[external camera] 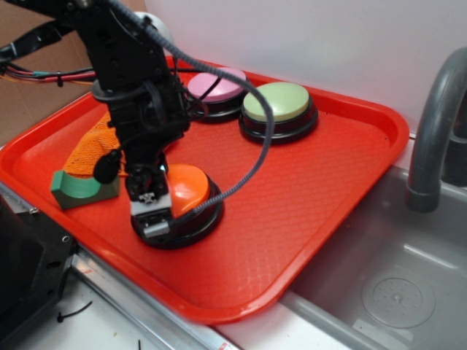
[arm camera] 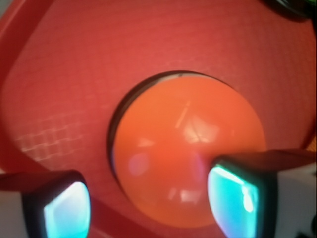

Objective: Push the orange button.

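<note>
Orange button (external camera: 191,188) is seen in the exterior view on its black base, resting on the red tray (external camera: 314,189) toward the tray's 7 o'clock portion. The claw (external camera: 152,211) is positioned directly over the button's near-left side, its tip at or against the dome; actual contact cannot be confirmed. At 9 o'clock from the button a green block (external camera: 82,188) is placed, with an orange woven cloth (external camera: 93,149) just behind it. A pink-topped button (external camera: 217,86) and a green-topped button (external camera: 276,102) are set side by side at the tray's 12 o'clock edge, well apart from the orange one. A grey sink (external camera: 387,270) and faucet (external camera: 434,131) are located at 3 o'clock of the tray. In the wrist view, the orange button (arm camera: 185,148) fills the centre, with red tray (arm camera: 99,59) around it. The claw (arm camera: 148,203) is shown spread open, one finger at 7 o'clock and the other (arm camera: 237,198) at 5 o'clock, overlapping the dome's lower right edge, with nothing gripped between them.
</note>
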